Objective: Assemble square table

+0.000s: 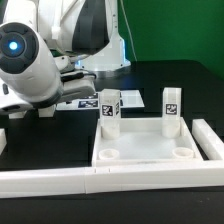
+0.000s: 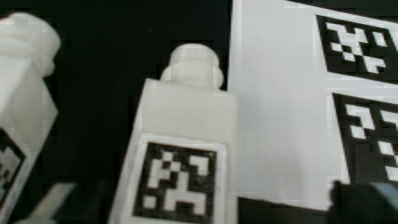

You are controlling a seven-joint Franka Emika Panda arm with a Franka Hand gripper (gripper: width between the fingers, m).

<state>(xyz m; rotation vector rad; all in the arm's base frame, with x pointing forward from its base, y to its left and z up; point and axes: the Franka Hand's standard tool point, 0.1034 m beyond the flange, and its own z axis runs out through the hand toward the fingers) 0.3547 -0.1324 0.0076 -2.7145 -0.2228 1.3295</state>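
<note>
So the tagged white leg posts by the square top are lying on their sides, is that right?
Not quite. The tagged white leg posts by the square top are standing upright, not lying on their sides. The exterior view shows this.

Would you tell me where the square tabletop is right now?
In the exterior view, the square tabletop lies low centre, inside the corner of the L-shaped rail, with upright leg posts at its far edge.

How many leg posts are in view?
4 leg posts: one at each end of the square top's far edge in the exterior view, two by the gripper in the wrist view.
</note>
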